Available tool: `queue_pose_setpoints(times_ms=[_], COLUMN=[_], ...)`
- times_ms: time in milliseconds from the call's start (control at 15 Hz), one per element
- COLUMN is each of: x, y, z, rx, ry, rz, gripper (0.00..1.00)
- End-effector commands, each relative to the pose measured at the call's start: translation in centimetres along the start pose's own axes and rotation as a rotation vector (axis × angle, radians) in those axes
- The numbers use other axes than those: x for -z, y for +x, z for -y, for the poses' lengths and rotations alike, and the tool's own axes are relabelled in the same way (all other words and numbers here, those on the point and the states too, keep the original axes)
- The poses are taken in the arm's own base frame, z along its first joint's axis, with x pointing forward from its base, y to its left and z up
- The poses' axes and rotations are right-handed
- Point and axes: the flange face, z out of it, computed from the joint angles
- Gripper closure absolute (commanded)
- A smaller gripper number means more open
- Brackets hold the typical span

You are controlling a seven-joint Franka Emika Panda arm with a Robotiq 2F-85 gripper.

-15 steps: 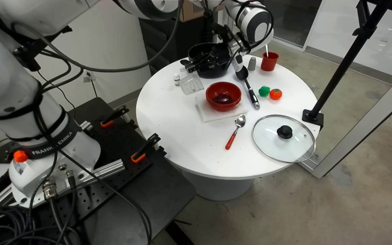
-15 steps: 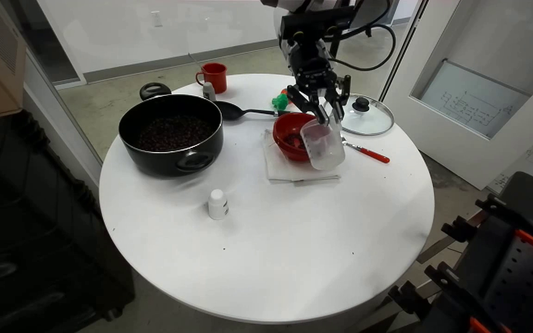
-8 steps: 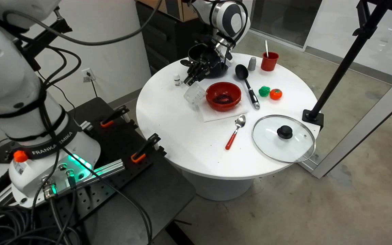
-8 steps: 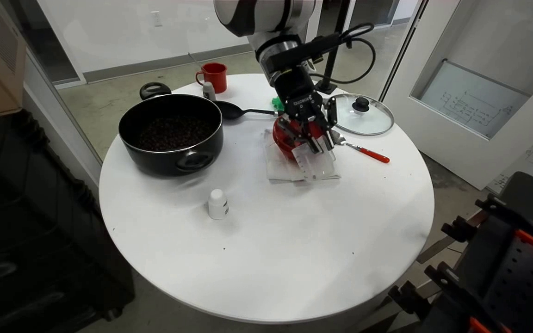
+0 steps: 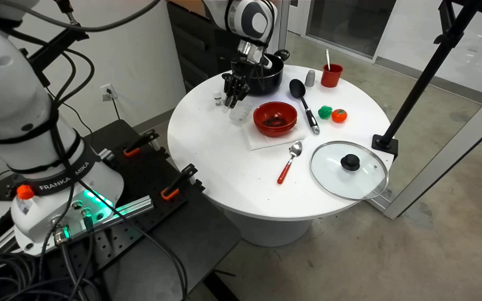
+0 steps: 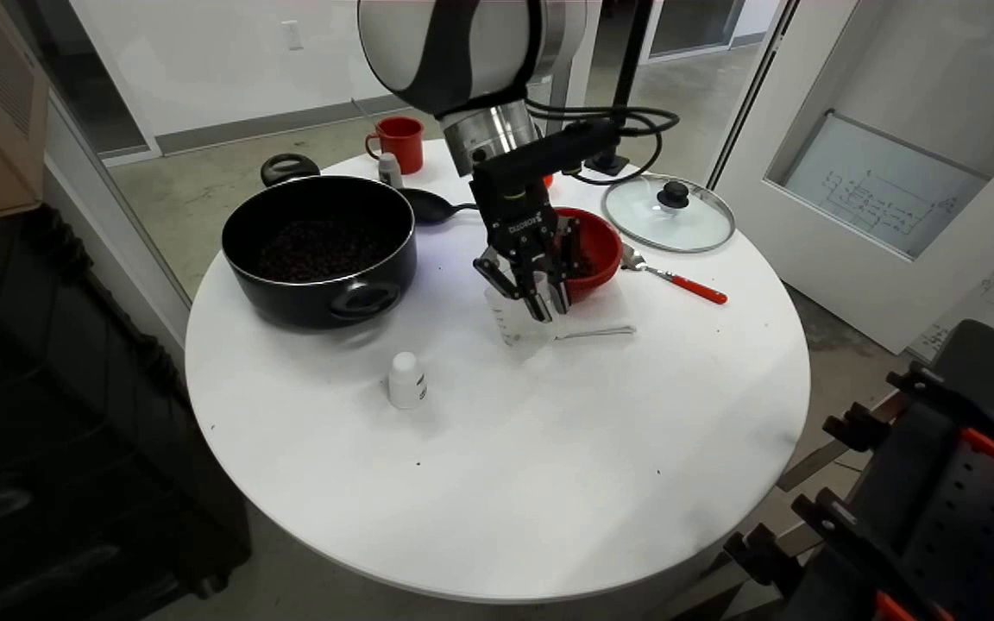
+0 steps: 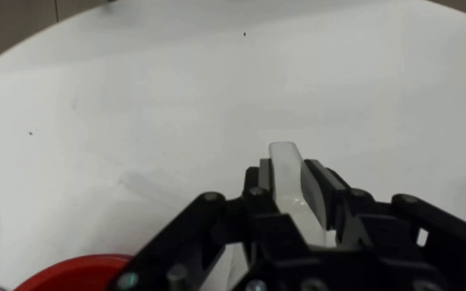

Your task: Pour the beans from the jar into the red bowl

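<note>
Your clear jar [image 6: 514, 332] is fading into the white table [image 6: 497, 483], leaving you unable to tell whether its base is touching down. The gripper [image 6: 550, 305] is hiding part of the red bowl [image 6: 606, 246] in an exterior view, and the lower edge of the wrist view is cutting that bowl off. Your jaws are pinching the jar's pale handle [image 7: 284, 157]. Compared with half a second ago, you are holding the jar shifted toward the black pot [image 6: 311, 302], beside the bowl rather than in front of it in that exterior view; your arm [image 5: 247, 19] is now leaving one of the pot's handles [image 5: 282, 54] in sight. Dark beans [image 5: 274, 121] are lying in the bowl. White tabletop is stretching from the jar to the table edge, the white bottle [image 6: 406, 384] standing near the jar but apart.
</note>
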Motion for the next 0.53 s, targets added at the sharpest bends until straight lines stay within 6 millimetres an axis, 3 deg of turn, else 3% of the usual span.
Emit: queue_pose_setpoints(times_ms=[0, 467], x=[-0.6, -4.2], y=[-3.3, -8.6], z=[0.7, 0.9], rx=[0.105, 0.3], ry=[0.034, 0.089], rz=[-0.161, -0.472], gripper=[0.94, 0.94])
